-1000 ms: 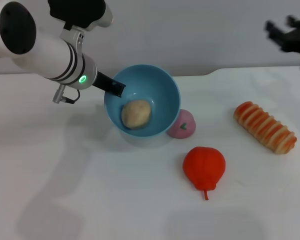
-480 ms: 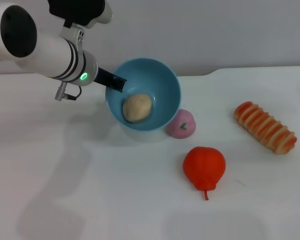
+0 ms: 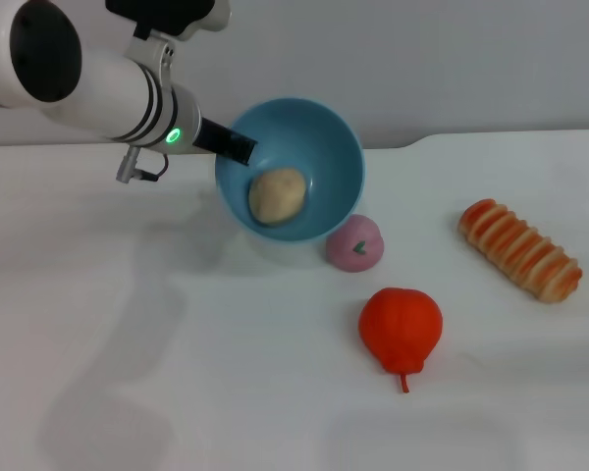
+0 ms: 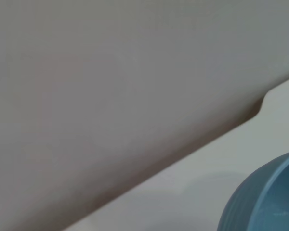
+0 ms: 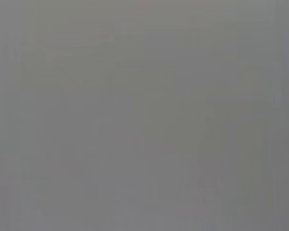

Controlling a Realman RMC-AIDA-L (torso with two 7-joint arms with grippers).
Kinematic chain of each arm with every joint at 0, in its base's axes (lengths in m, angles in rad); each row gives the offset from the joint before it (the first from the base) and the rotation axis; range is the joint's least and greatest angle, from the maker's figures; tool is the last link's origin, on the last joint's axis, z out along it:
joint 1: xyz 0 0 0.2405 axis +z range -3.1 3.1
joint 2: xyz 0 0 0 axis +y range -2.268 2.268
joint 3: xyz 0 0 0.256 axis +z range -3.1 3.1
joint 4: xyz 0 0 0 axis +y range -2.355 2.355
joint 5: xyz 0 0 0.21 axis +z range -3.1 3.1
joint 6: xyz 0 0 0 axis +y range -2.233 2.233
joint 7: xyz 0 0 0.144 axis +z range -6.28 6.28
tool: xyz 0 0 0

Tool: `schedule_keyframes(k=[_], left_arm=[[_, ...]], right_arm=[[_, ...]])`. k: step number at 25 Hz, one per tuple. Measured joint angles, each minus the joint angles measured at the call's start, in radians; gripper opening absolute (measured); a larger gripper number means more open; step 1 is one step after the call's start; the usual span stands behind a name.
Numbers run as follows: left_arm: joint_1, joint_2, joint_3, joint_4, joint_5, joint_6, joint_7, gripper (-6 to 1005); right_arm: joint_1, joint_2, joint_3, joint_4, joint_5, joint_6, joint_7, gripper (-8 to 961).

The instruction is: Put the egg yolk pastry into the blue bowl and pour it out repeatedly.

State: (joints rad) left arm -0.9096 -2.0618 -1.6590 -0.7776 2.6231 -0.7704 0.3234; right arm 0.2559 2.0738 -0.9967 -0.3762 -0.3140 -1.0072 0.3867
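Left end effector (image 3: 238, 149) is clamped on the near-left rim of the round glossy light-blue bowl (image 3: 324, 157), holding it tilted with the opening facing the camera and lifted off the white table (image 3: 177, 373). The small matte beige egg yolk pastry (image 3: 277, 194) sits inside the bowl against the lower wall, just right of and below the end effector's dark fingertip, not touching it. Pink domed ball with a green mark (image 3: 354, 244) lies on the table just beside the bowl's lower right edge. Red pear-shaped fruit (image 3: 401, 328) is nearer the camera; orange-striped bread roll (image 3: 519, 250) lies well apart to the right. Left wrist view shows mostly the backdrop and table, with part of the bowl in the lower right corner. Right end effector not visible.
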Motion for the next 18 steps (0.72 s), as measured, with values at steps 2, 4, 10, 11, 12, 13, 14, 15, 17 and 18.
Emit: schedule_keyframes(k=[2,4,10,11,12,13,14,15,17,18], left_arm=[[-0.005,-0.001,0.001,0.0,0.0,0.008,0.001,-2],[-0.006,-0.003,0.003,0.0,0.0,0.024,0.001,-2],[0.01,-0.005,0.075,-0.016,-0.002,0.147,-0.005,-2],[0.007,-0.005,0.076,-0.027,-0.002,0.148,-0.005,-2],[0.005,-0.006,0.08,-0.042,-0.003,0.151,-0.005,-2],[0.006,-0.007,0.09,-0.069,-0.003,0.162,-0.005,-1],[0.014,-0.008,0.116,-0.106,-0.003,0.184,-0.005,-1],[0.026,-0.008,0.147,-0.142,-0.003,0.21,-0.005,-1],[0.048,-0.008,0.22,-0.206,-0.003,0.272,-0.005,-1],[0.055,-0.007,0.25,-0.231,-0.002,0.308,-0.005,-1]], right_arm=[[0.012,0.0,0.015,0.015,0.001,0.004,-0.001,532],[0.026,-0.001,0.024,0.028,0.001,0.007,-0.005,532],[0.065,-0.003,0.025,0.051,-0.006,0.02,-0.027,532],[0.071,-0.004,0.023,0.059,-0.007,0.02,-0.027,532],[0.078,-0.004,0.022,0.067,-0.007,0.02,-0.028,532],[0.084,-0.005,0.022,0.075,-0.008,0.021,-0.03,532],[0.086,-0.005,0.022,0.081,-0.008,0.021,-0.035,532],[0.088,-0.005,0.022,0.085,-0.008,0.021,-0.042,532],[0.088,-0.006,0.021,0.091,-0.008,0.021,-0.05,532],[0.088,-0.006,0.019,0.094,-0.008,0.021,-0.052,532]])
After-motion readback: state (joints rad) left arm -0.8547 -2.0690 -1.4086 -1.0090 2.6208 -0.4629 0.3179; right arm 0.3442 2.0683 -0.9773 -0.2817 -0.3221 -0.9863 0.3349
